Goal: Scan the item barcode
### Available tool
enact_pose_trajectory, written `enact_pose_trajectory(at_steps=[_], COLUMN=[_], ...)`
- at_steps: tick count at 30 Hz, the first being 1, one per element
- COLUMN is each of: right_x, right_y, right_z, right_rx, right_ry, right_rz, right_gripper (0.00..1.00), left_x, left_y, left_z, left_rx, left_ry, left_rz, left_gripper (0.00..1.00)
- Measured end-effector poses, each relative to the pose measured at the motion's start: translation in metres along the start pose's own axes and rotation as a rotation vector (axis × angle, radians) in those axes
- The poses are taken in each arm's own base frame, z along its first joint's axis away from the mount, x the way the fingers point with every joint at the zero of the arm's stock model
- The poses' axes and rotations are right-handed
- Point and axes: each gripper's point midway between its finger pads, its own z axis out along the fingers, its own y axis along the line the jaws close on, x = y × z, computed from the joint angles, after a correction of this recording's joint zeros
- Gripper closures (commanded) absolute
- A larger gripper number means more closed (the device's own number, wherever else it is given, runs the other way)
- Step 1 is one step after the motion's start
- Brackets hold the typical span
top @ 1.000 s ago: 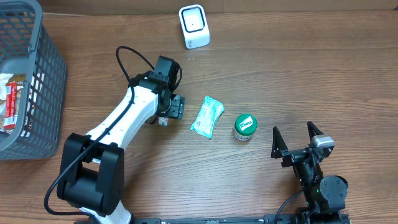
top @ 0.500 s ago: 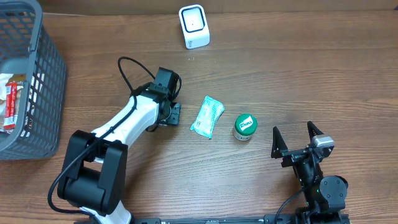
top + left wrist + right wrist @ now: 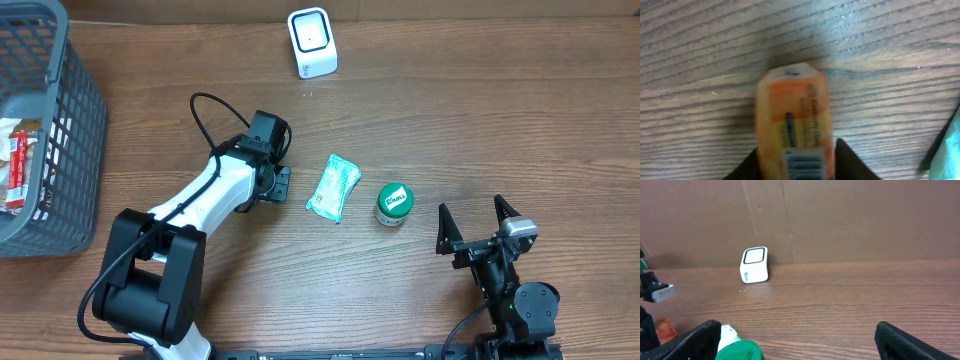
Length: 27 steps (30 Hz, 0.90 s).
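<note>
Barcode [image 3: 803, 168] on orange packet [image 3: 793, 115], lettering blurred

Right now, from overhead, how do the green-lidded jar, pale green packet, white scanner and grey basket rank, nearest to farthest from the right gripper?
From the right gripper:
1. green-lidded jar, just to its left
2. pale green packet, mid-table
3. white scanner, at the back edge
4. grey basket, far left
</note>
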Motion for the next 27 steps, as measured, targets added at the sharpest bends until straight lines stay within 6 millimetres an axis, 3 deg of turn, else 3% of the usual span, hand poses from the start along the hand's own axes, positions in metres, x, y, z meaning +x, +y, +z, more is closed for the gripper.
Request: enact_pose_trajectory(at_steps=[3,5,7,14,16,18,20,21,22,24,27], right_x=[0.0,0.0,0.0,0.0,0.0,0.0,0.0,0.0,0.0,0.0,0.0], right_y=[0.0,0.0,0.0,0.0,0.0,0.0,0.0,0.0,0.0,0.0,0.0], right_z=[0.0,0.0,0.0,0.0,0.0,0.0,0.0,0.0,0.0,0.0,0.0], right_rx=[0.0,0.0,0.0,0.0,0.0,0.0,0.0,0.0,0.0,0.0,0.0], right_ry=[0.0,0.0,0.001,0.0,0.0,0.0,0.0,0.0,0.0,0.0,0.0], right_rz=[-0.001,0.0,0.0,0.0,-0.001,0.0,0.0,0.0,-0.001,-0.001,0.0], right_gripper=[0.0,0.0,0.0,0.0,0.0,0.0,0.0,0.0,0.0,0.0,0.0], left_x=[-0.001,-0.001,-0.001,0.003,0.003,0.007,0.01,0.012,0.014,0.014,0.008], left_y=[0.0,0.0,0.0,0.0,0.001,0.001,0.001,0.002,0.002,0.002,0.001], left_z=[0.0,0.0,0.0,0.001,0.002,0.003,0.005,0.006,0.006,0.007,0.007], left_rx=[0.001,0.001,0.001,-0.001,-0.001,-0.003,-0.004,-0.005,-0.006,-0.005,-0.001], left_ry=[-0.004,-0.003,-0.003,0.005,0.008,0.016,0.024,0.028,0.032,0.03,0.005], left_rz=[0.0,0.0,-0.001,0.0,0.0,0.0,0.001,0.004,0.004,0.0,-0.001], left_gripper=[0.82,0.82,0.62,0.57,0.58,0.74,0.83,0.83,0.77,0.51,0.44])
